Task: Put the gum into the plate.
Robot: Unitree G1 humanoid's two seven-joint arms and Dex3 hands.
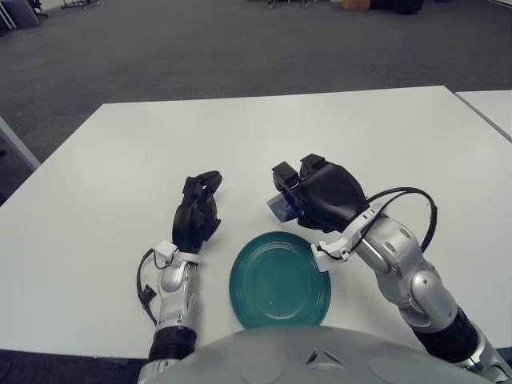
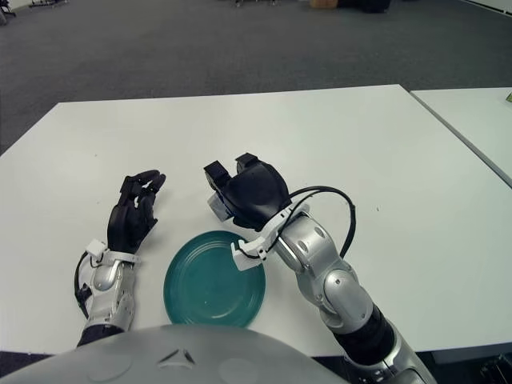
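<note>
Gum (image 1: 279, 206) in right hand (image 1: 320, 194), seemingly behind plate (image 1: 280, 279).

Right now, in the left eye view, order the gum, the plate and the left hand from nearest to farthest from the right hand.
1. Gum: held in the right hand.
2. Plate: just below, toward the robot.
3. Left hand: off to the left.

One teal plate (image 1: 280, 280) sits on one white table (image 1: 120, 152), at about 6 o'clock. One small blue gum pack (image 1: 280, 206) shows at 12 o'clock from the plate. Two black robot hands appear: the left hand (image 1: 198, 216) at 10 o'clock of the plate, the right hand (image 1: 320, 192) at 1 o'clock.
</note>
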